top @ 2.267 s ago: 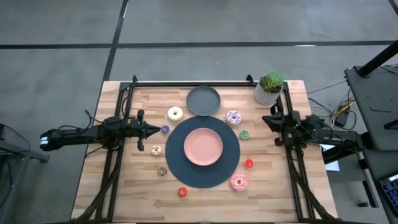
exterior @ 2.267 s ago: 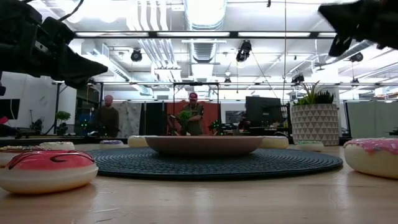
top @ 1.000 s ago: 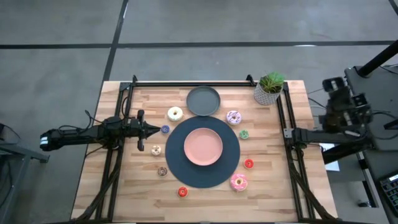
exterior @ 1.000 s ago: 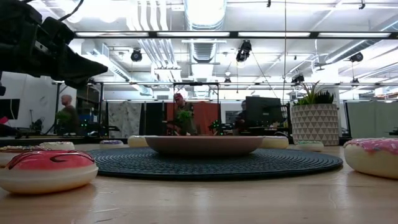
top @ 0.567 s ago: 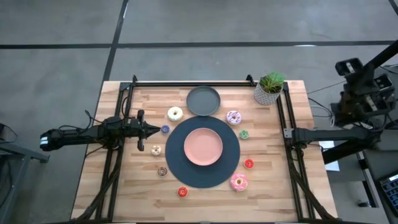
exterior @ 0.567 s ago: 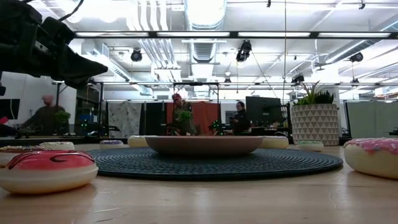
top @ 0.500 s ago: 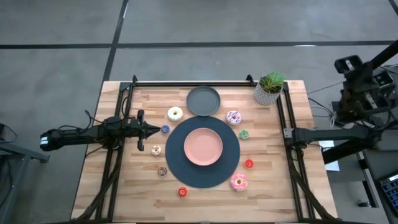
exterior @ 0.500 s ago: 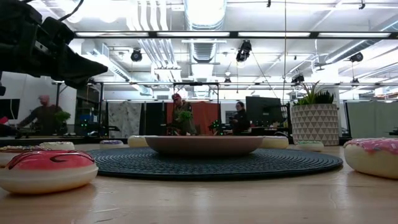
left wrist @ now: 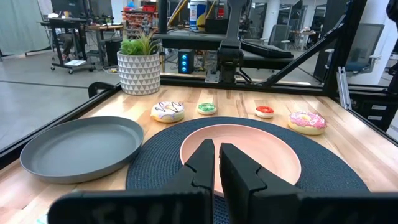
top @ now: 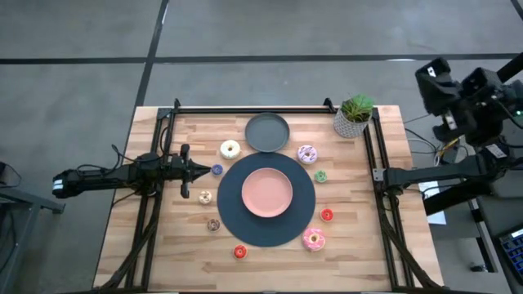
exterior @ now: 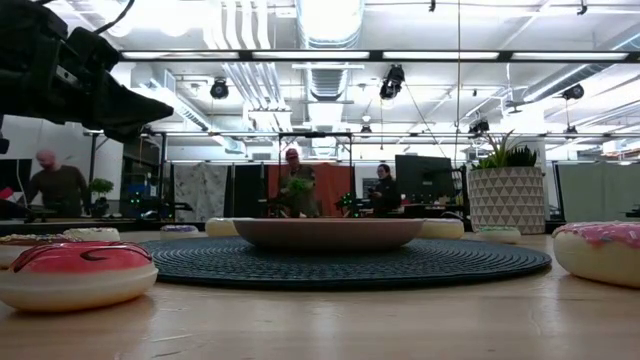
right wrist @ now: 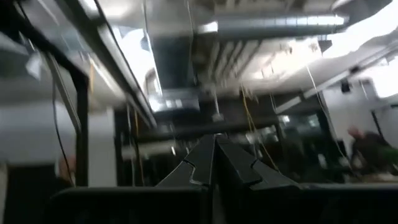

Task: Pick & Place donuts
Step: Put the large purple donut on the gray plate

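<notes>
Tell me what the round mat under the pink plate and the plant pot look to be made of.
The round mat looks like woven cord or fibre, dark and matte: concentric ribbed rows show across it. The plant pot looks like ceramic or moulded plastic, white with a grey triangle pattern and a smooth finish; the look alone doesn't settle which.

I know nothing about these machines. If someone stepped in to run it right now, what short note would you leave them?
Left end effector: shut, empty, over the table's left side near the blue donut.
Right end effector: shut, empty, raised off the table's right side, pointing at the ceiling.
Donuts: all on the wood around the dark mat: cream, sprinkled, pink, green, two red, tan, brown, blue.
Done: nothing; pink plate and grey plate hold no donuts.
Left: every donut.
</notes>
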Tool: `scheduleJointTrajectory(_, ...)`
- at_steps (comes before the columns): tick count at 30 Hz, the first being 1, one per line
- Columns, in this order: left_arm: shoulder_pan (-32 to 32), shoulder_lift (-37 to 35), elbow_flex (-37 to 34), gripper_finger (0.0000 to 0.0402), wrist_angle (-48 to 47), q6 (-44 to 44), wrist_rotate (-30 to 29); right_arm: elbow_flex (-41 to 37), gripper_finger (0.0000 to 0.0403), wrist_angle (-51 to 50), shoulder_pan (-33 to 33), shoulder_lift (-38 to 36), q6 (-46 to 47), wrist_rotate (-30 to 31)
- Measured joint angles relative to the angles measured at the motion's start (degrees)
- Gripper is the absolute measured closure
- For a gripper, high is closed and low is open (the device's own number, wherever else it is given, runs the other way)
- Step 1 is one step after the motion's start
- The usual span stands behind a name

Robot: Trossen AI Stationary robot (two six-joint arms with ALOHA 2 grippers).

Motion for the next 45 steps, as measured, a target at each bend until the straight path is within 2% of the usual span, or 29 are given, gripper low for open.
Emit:
scheduleJointTrajectory(7,0.02,0.0,0.0,0.0401,0.0,0.02,0.01,5.27,0.0394,-12.98,0.01,4.25,-3.25,0.0)
scheduleJointTrajectory(21,0.02,0.0,-0.01,0.0401,0.0,0.02,0.0,5.38,0.0394,-30.57,0.01,8.63,-6.67,0.0)
scheduleJointTrajectory(29,0.02,0.0,-0.02,0.0401,0.0,0.0,0.02,5.35,0.0394,-41.52,0.0,12.52,-12.12,0.0)
scheduleJointTrajectory(45,0.02,0.0,-0.02,0.0401,0.0,0.0,0.02,5.18,0.0394,-48.68,-0.01,21.9,-14.01,0.0)
